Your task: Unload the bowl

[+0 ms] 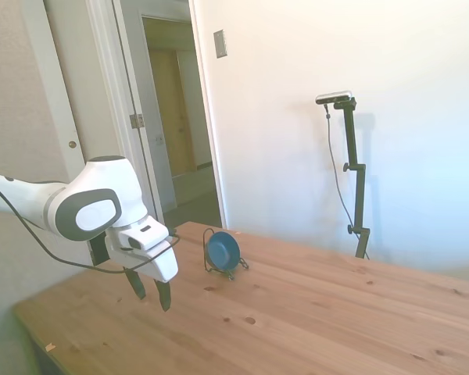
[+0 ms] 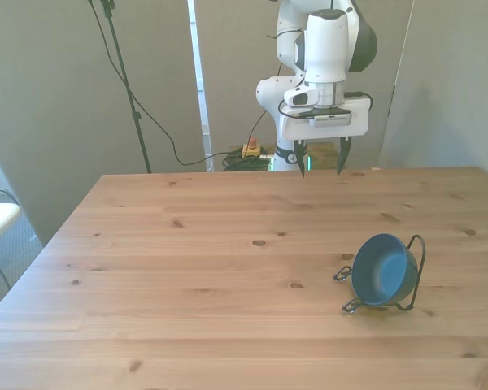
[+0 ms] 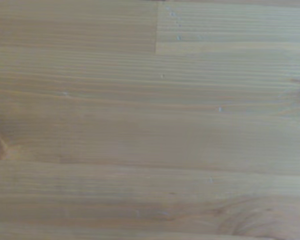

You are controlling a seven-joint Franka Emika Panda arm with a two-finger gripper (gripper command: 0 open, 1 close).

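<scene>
Above the far edge of a wooden surface (image 2: 228, 244), a white robot arm (image 1: 86, 205) holds its claw (image 2: 320, 160) in the air, its two dark fingers (image 2: 302, 160) pointing down and spread wide with nothing between them. Well apart from it, toward the front view's right, a small glossy dark blue bowl (image 2: 381, 270) stands on edge in a thin black wire rack (image 2: 417, 253) — its open side tilted toward the front view's left and slightly upward, its base leaning against the wire loop behind it. From the side view the same bowl (image 1: 223, 250) sits propped in the rack (image 1: 209, 267) just past the claw (image 1: 150, 292), with a stretch of bare wood between them. The claw hangs over the planks without touching them. Close up, the wrist view takes in only pale grain, a plank seam and a few knots of the surface (image 3: 150, 130) — soft in focus. An open doorway (image 1: 176, 117) and a white wall (image 1: 359, 94) fill the background of the side view.
</scene>
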